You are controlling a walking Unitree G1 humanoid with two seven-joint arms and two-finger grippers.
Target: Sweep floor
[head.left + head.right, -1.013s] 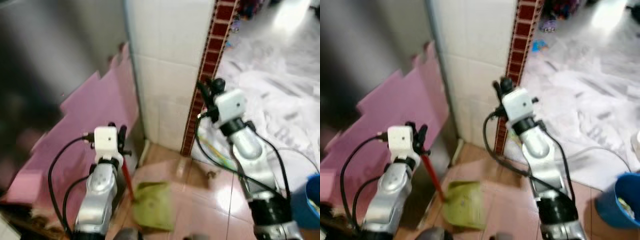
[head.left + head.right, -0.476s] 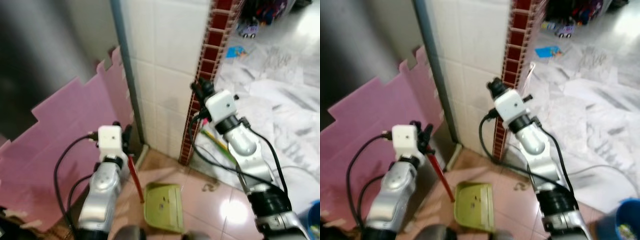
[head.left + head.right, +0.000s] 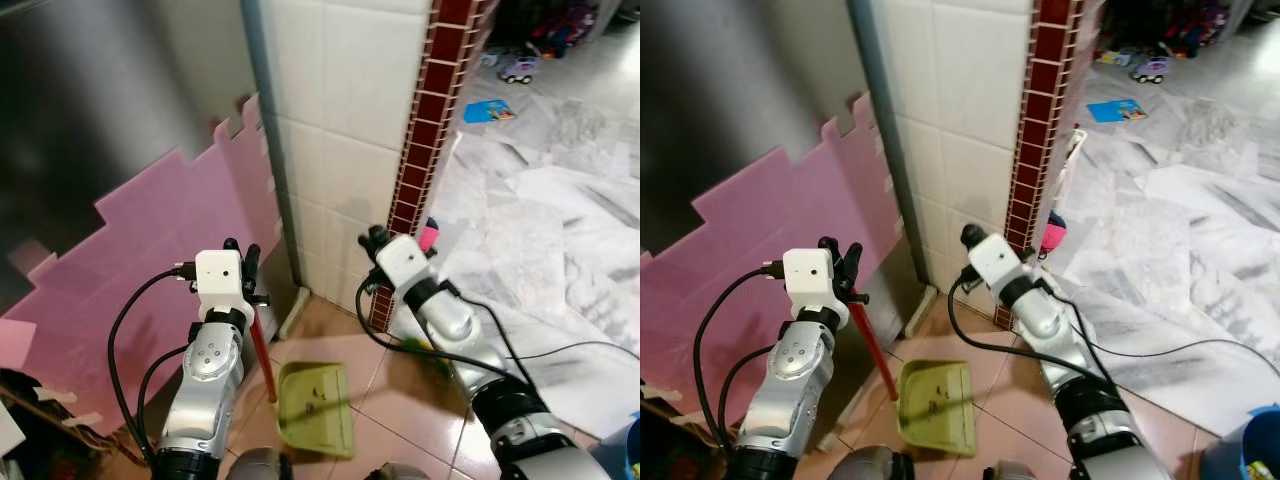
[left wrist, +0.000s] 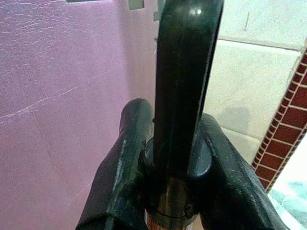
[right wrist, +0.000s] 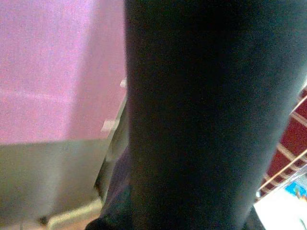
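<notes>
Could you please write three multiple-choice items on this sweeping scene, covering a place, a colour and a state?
1. Where does the dustpan lie?
A. on the tiled floor before the wall corner
B. on a chair
C. inside the blue bin

2. What colour is the dustpan's handle?
A. blue
B. red
C. white

3. How does the left gripper stand?
A. hanging open
B. shut on the dustpan's handle
C. pressed on the wall

Answers: 1 A, the green pan sits flat on the pinkish tiles below the white wall; 2 B, a red rod runs from gripper to pan; 3 B, the left wrist view shows both jaws clamped round the handle's dark top.
</notes>
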